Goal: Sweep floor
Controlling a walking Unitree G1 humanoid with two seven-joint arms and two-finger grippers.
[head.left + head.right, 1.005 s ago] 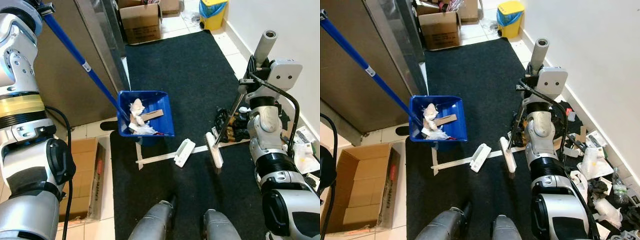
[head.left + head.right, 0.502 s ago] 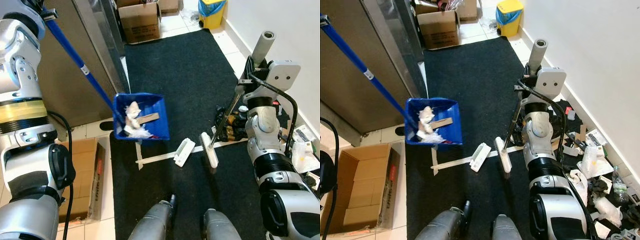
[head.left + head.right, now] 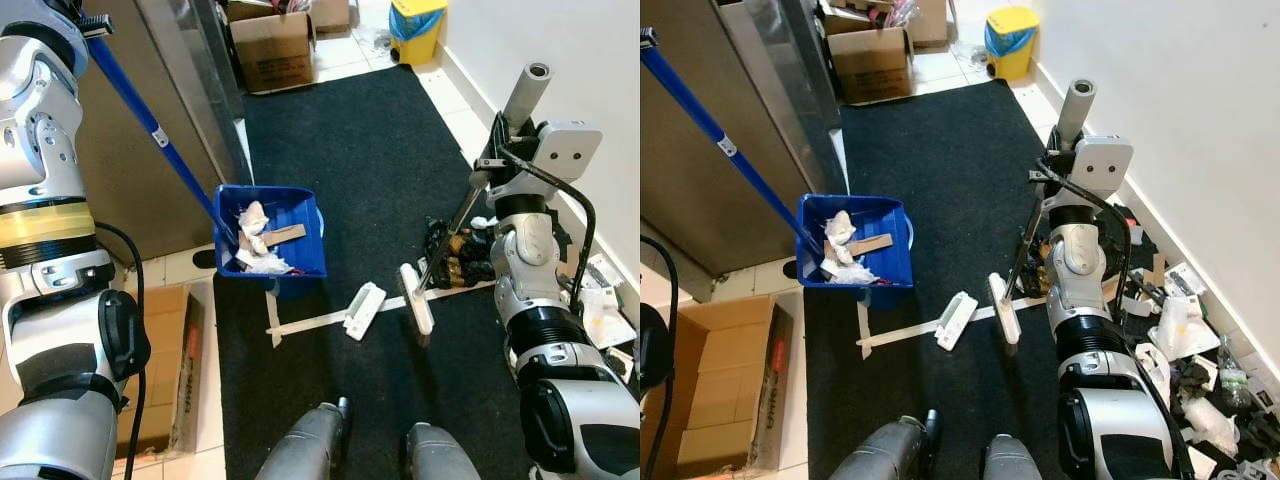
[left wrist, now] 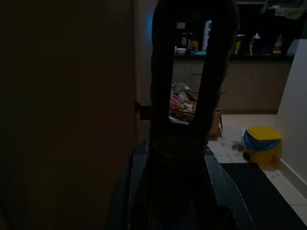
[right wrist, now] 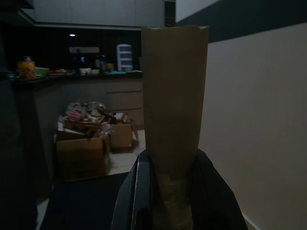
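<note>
A blue dustpan [image 3: 268,240] holding crumpled white paper and a cardboard scrap sits at the left edge of the black rug [image 3: 370,140]. Its long blue handle [image 3: 150,125] rises up-left to my left gripper [image 3: 85,20], which is shut on the handle's top end [image 4: 184,143]. My right gripper [image 5: 168,191] is shut on the grey broom handle [image 3: 525,92], held upright by the right wall. The broom's white head [image 3: 415,298] rests on the rug, right of a white flat piece of debris [image 3: 365,309] and a white strip [image 3: 305,322].
A steel-fronted cabinet [image 3: 140,150] stands left of the rug, with an open cardboard box [image 3: 715,395] on the tiles below it. More boxes [image 3: 272,48] and a yellow bin [image 3: 417,20] stand at the rug's far end. Litter [image 3: 1185,330] lies along the right wall.
The dustpan shifted a little left and slightly lower near the rug's left edge. The broom head slid slightly left toward the white piece. The camera shifted a little.
</note>
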